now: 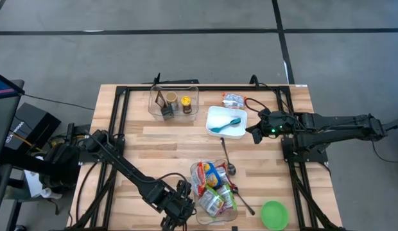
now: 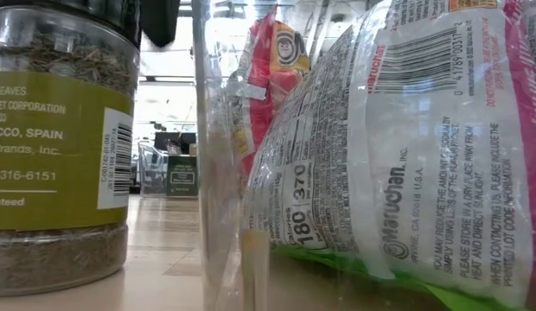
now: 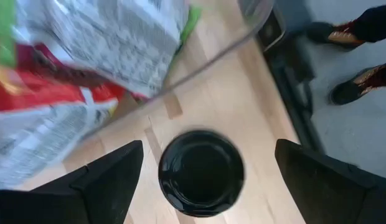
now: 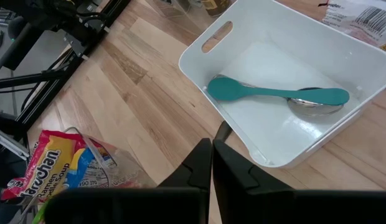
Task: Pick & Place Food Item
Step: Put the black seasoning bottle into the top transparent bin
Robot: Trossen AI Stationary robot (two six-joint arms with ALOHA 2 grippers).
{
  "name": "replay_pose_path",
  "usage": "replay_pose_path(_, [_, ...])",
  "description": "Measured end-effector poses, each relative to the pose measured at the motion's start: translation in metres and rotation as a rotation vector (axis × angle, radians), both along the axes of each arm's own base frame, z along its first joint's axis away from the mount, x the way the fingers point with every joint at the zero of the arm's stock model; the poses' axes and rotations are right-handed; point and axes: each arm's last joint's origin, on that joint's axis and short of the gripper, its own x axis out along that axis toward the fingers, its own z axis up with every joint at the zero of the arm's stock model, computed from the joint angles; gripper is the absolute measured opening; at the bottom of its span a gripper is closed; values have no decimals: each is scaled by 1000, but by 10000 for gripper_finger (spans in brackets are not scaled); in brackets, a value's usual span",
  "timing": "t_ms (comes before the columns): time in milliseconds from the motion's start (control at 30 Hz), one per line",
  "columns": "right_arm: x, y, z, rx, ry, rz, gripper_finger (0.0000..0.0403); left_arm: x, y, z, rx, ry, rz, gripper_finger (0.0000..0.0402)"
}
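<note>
Left jaws [image 3: 202, 171] spread wide over a black-lidded glass spice jar [image 3: 201, 173], right jaws [image 4: 211, 163] pressed closed beside a white plastic tray [image 4: 243, 134].

Clear bin [image 1: 194, 192]: holds ramen packets [image 1: 212, 186].
Spice jar [image 3: 201, 172]: just left of bin.
White tray [image 1: 215, 130]: holds spoon [image 1: 224, 123].

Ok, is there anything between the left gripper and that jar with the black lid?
Nothing visible. The left gripper hangs directly over the jar's black lid, fingers open to either side of it. The clear bin of noodle packets sits close beside the jar, not between. The right gripper waits by the white tray.
</note>
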Motion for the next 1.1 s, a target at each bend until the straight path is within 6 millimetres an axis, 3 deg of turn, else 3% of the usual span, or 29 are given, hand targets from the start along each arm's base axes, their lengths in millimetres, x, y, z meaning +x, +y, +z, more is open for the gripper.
replay_pose_path(233, [0, 0, 0, 0, 0, 0, 8, -3, 0, -22, -9, -10, -5, 360])
replay_pose_path(567, [0, 0, 0, 0, 0, 0, 8, -3, 1, -25, 5, -34, 6, 358])
replay_pose_path(1100, [0, 0, 0, 0, 0, 0, 8, -3, 1, -37, -7, -63, 10, 293])
